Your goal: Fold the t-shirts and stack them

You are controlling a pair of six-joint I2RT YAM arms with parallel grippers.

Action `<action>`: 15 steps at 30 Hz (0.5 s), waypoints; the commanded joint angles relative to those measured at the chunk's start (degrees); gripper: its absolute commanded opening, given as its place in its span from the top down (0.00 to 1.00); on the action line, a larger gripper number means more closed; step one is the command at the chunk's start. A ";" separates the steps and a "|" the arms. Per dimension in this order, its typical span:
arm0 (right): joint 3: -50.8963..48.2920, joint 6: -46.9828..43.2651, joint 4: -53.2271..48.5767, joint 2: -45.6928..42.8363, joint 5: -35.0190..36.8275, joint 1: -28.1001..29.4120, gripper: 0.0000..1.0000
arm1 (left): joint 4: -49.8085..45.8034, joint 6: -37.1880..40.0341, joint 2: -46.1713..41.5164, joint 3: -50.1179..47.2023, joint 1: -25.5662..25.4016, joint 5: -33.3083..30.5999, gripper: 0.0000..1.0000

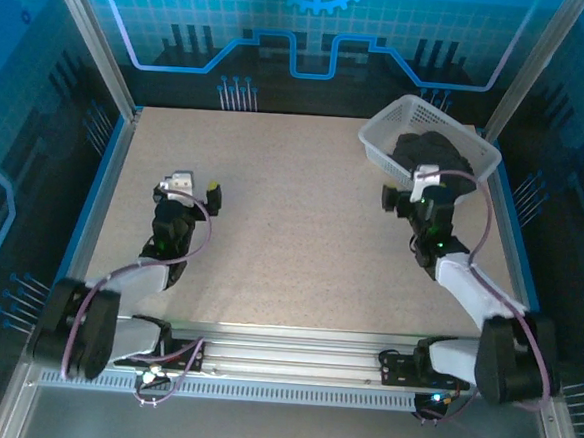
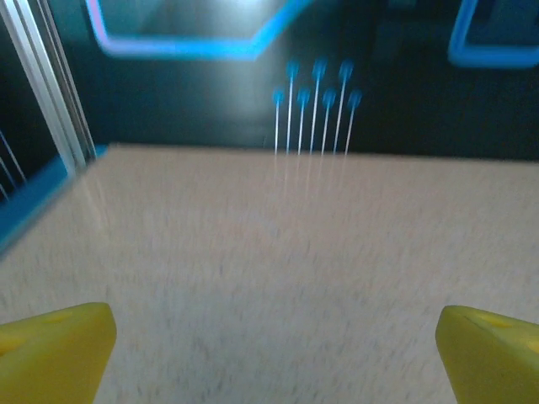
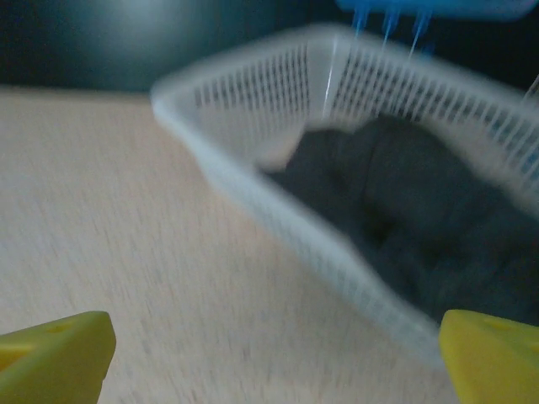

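You have the dark charcoal t-shirt (image 1: 432, 154) lying bunched in the white basket (image 1: 381, 126) at the far right corner of the bench (image 1: 291, 239). It reads almost black, plain and unmarked, soft and matte, heaped in rounded folds rather than spread flat. From your right wrist camera, the cloth (image 3: 421, 210) covers part of the basket's floor and rises in lumps short of the far wall. As it is crumpled, you cannot tell which way the collar, sleeves or hem point. The heap as a whole runs along the basket's longer side, which from above goes from far left to near right. The basket (image 3: 253, 109) is thin white plastic mesh with slotted walls that flare outward and a rounded rim, and it sits at an angle to the bench edges. The bench is a pale, speckled, hard surface, bordered in blue. Your right gripper (image 1: 406, 187) is released, its yellow-tipped fingers spread wide in the wrist view (image 3: 269, 353), hanging just short of the basket's near wall and touching neither basket nor cloth. Your left gripper (image 1: 197, 185) is well apart from the shirt, over bare bench on the left side. It too is released, fingers wide (image 2: 269, 353) with nothing between them but the speckled bench top (image 2: 278, 252). Both wrist views are blurred, so finer cloth texture is not readable.
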 commanded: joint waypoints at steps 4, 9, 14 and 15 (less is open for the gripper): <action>26.57 28.78 -35.25 0.25 2.92 -5.23 0.00 | -41.21 -27.86 -5.30 27.10 -0.89 -14.47 0.01; 48.52 28.29 -52.15 18.66 -0.31 -12.24 0.04 | -56.02 -47.38 5.16 40.56 7.96 10.47 0.01; 65.13 25.50 -66.83 36.69 0.13 -15.85 0.09 | -64.19 -41.04 14.69 52.92 3.04 20.57 0.01; 66.77 25.32 -68.22 39.40 -0.30 -16.57 0.09 | -63.88 -40.36 15.52 53.85 1.94 23.32 0.01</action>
